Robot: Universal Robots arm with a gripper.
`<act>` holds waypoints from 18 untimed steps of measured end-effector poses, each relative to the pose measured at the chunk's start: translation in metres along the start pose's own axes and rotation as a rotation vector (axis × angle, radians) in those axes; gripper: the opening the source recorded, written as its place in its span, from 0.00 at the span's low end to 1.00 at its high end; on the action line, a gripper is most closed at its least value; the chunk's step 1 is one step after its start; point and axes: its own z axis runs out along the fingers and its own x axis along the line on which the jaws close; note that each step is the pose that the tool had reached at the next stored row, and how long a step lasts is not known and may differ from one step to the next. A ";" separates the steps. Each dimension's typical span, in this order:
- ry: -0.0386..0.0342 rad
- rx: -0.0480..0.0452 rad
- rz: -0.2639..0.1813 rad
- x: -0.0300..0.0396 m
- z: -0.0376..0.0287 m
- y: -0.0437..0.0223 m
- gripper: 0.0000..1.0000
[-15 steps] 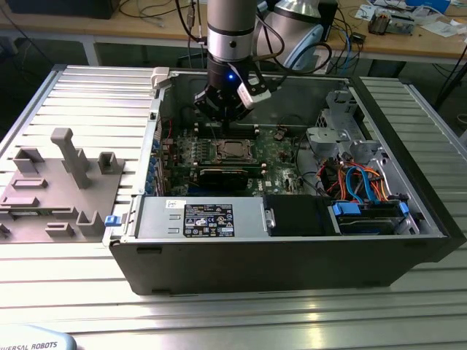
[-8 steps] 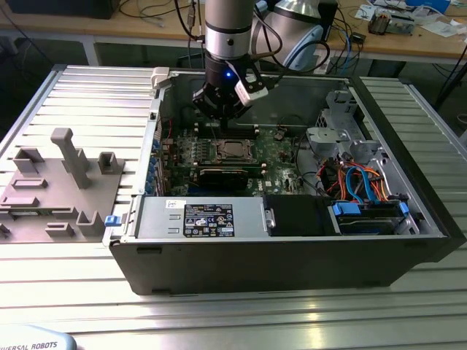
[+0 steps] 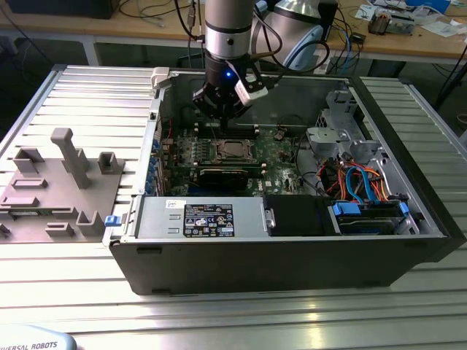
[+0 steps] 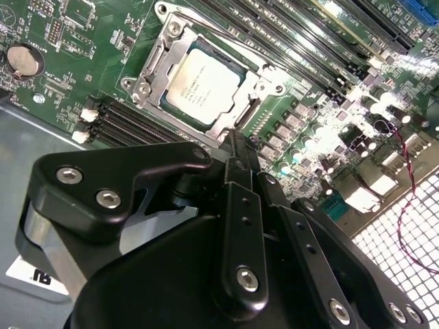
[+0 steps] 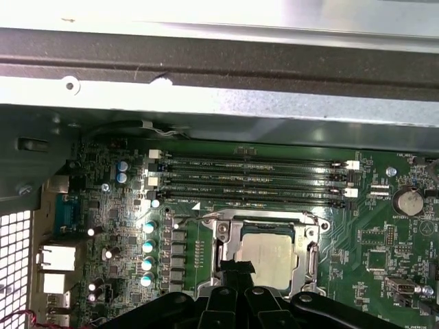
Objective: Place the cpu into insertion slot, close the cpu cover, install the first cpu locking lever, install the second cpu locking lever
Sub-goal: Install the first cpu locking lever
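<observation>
The cpu [image 4: 202, 86] [image 5: 271, 260], a silver-grey square chip, lies flat in the insertion slot [image 3: 230, 150] on the green board. The cpu cover [image 4: 154, 65] [image 5: 230, 240], a silvery frame, lies down around the chip's edges. A thin metal lever rod [image 4: 226, 41] runs along one side of the cover. My gripper [image 4: 236, 145] [image 5: 236, 269] [image 3: 222, 109] hangs just above the socket's edge. Its black fingers are pressed together and shut, with nothing between them. Their tip stands at the rim of the cover.
Long black memory slots [image 5: 254, 181] [image 4: 295, 41] run beside the socket, and a coin cell [image 5: 406, 200] sits on the board. Inside the open case are a power supply [image 3: 197, 219] and a drive bay with blue cables [image 3: 365, 197]. A grey fixture [image 3: 58, 182] stands outside at the exterior view's left.
</observation>
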 end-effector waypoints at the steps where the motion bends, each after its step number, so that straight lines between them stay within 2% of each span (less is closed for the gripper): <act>1: 0.0000 0.0000 0.000 0.0000 0.0000 0.0003 0.11; 18: 0.0000 0.0000 0.000 0.0016 0.0006 0.0045 0.11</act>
